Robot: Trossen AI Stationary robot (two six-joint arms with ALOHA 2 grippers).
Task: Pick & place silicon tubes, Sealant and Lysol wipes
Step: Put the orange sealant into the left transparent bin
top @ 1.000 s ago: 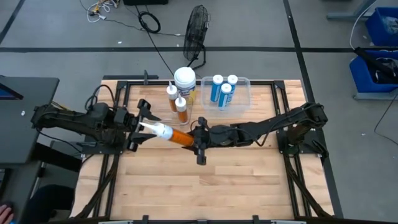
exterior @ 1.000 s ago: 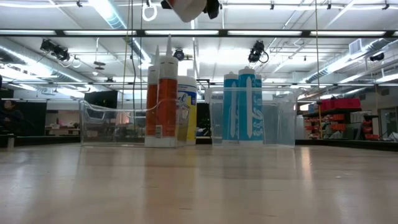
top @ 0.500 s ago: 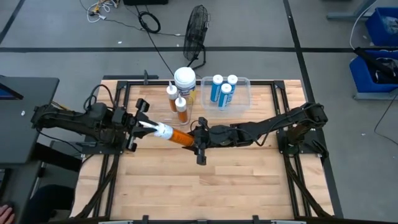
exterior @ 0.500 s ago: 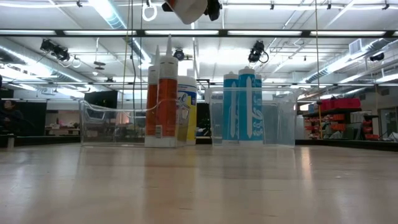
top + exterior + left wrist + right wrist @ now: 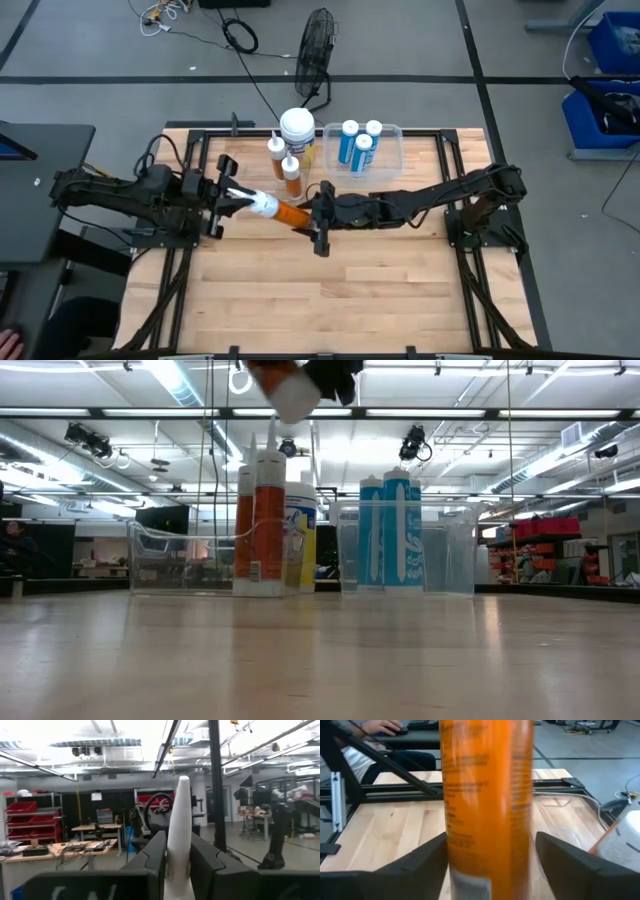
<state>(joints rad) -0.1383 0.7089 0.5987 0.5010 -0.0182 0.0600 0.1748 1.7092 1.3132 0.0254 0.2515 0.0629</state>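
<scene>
An orange silicone tube [image 5: 285,213] with a white nozzle hangs aslant, nozzle end up, above the table's middle. My left gripper [image 5: 228,195] is shut on its nozzle. My right gripper [image 5: 316,214] is open, one finger on either side of the tube's orange body [image 5: 487,795] near its bottom end. Two more orange tubes [image 5: 283,160] stand upright at the back. The Lysol wipes canister [image 5: 297,128] stands upright just behind them. Blue tubes [image 5: 358,143] stand in a clear bin [image 5: 393,150]. My left gripper pinches the tube's white nozzle [image 5: 179,820] between its two fingers [image 5: 155,855], reaching in from the table's left. The tube is lifted clear of the table. Its orange body stretches toward the table's right.
In the low view a second clear bin [image 5: 180,560] holds the standing orange tubes [image 5: 262,520]. Bare wood lies across the table's near half [image 5: 330,300]. Black frame rails [image 5: 455,170] run along the table's sides.
My left gripper's fingers have closed in on the white nozzle. The tube's orange end has swung a little toward the table's far edge. In the low view that end has dropped and shifted left.
</scene>
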